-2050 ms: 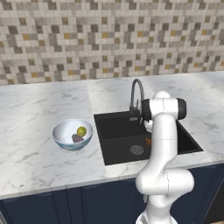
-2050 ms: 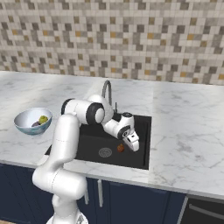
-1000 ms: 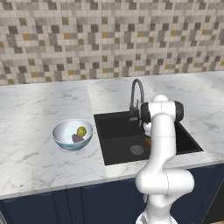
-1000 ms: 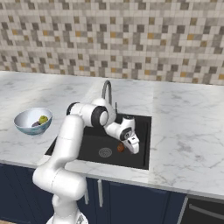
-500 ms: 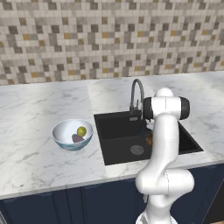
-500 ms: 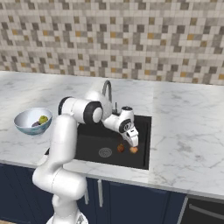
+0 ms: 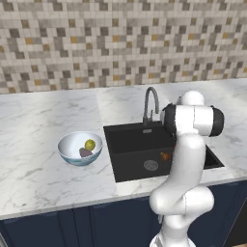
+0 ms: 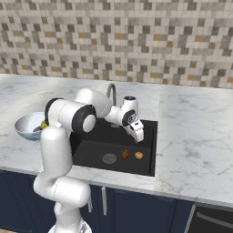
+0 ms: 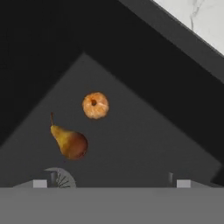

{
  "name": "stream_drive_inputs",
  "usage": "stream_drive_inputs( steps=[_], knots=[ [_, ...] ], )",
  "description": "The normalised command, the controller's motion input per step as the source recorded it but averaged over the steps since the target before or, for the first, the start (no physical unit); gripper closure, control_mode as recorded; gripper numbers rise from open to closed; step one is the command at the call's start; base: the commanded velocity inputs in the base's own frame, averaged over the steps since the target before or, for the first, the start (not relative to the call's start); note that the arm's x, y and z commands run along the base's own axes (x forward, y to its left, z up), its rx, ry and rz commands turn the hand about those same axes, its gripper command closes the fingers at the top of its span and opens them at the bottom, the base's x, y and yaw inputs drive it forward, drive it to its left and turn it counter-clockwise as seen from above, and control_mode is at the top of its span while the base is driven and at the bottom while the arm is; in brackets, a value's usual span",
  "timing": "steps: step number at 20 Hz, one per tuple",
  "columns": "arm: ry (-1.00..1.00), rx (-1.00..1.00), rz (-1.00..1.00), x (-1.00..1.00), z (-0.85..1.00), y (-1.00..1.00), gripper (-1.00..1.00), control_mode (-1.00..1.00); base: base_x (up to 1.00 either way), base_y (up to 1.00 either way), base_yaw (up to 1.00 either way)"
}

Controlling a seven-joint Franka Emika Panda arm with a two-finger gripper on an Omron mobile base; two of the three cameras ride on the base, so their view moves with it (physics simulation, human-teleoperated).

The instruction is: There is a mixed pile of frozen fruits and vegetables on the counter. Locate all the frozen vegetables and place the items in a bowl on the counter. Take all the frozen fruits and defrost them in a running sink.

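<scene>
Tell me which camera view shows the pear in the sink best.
The hand view: the pear lies unobstructed on the sink floor, stem and shape clear. In the right base view it is a small reddish lump; in the left base view it is a small lump just left of the arm.

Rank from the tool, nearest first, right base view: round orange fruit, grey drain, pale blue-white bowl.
1. Round orange fruit, on the sink floor just below the tool.
2. Round grey drain, further left in the basin.
3. Pale blue-white bowl, far left on the counter.
</scene>
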Motion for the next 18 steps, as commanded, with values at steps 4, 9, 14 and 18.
stream_drive_inputs(
  steps=[4,9,14,18],
  knots=[
    [-0.11,0.00,0.03,-0.37,1.00,0.00,-1.00,-1.00,0.00,0.00,0.00],
    [-0.13,0.00,0.05,-0.44,1.00,0.00,-1.00,-1.00,0.00,0.00,0.00],
    [-0.10,0.00,0.04,-0.45,1.00,0.03,-1.00,-1.00,0.00,0.00,0.00],
    [-0.08,0.00,0.02,-0.36,1.00,0.09,-1.00,-1.00,0.00,0.00,0.00]
  ],
)
